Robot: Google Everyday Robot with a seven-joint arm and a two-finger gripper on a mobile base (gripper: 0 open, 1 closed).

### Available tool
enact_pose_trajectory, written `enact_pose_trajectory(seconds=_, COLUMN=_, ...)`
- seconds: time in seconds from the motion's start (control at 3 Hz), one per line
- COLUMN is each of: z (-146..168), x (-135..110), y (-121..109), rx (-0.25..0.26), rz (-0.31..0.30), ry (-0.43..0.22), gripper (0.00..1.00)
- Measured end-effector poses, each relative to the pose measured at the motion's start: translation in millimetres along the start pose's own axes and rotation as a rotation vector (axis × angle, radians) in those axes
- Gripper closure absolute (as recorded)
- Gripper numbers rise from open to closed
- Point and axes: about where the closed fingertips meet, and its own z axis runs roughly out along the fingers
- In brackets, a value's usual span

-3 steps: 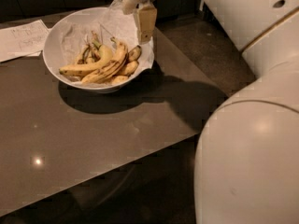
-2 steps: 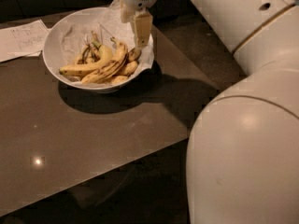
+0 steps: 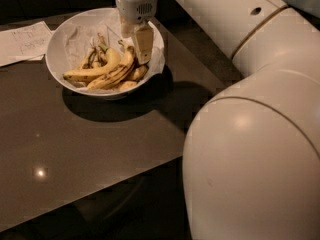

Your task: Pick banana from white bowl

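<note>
The white bowl (image 3: 59, 44) stands at the back left of the dark table and holds several bananas on crumpled white paper. The long curved banana (image 3: 116, 73) with brown-black streaks lies across the middle of the pile, its dark stem end up just right of the bowl's middle. A cleaner yellow long banana (image 3: 92, 73) lies beside it on the left. My gripper (image 3: 141, 54) hangs down from the white wrist over the bowl's right side, its tip at the streaked banana's upper end. I cannot tell whether it touches the banana.
A flat white paper sheet (image 3: 22, 43) with handwriting lies left of the bowl. The dark glossy table (image 3: 90, 149) stretches to the front. My large white arm (image 3: 250, 149) fills the right side of the view.
The gripper has moved down and a little left, from above the bowl's right rim to the bananas. The bowl and bananas have not moved.
</note>
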Motion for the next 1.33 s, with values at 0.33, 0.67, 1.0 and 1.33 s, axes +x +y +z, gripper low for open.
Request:
enact_pose_trajectory(seconds=0.33, z=10.8, x=-8.7, y=-4.3, rx=-0.022, rz=-0.037, ry=0.01, gripper=0.39)
enact_pose_trajectory(seconds=0.67, z=18.7, x=-13.3, y=-8.8, rx=-0.038, rz=-0.065, ry=0.021, gripper=0.4)
enact_pose_trajectory(seconds=1.0, z=25.7, x=-15.5, y=-11.1, rx=-0.05, rz=-0.081, ry=0.028, gripper=0.41)
enact_pose_trajectory(seconds=1.33, z=32.5, x=-15.6, y=-11.3, rx=-0.063, rz=-0.089, ry=0.032, gripper=0.41)
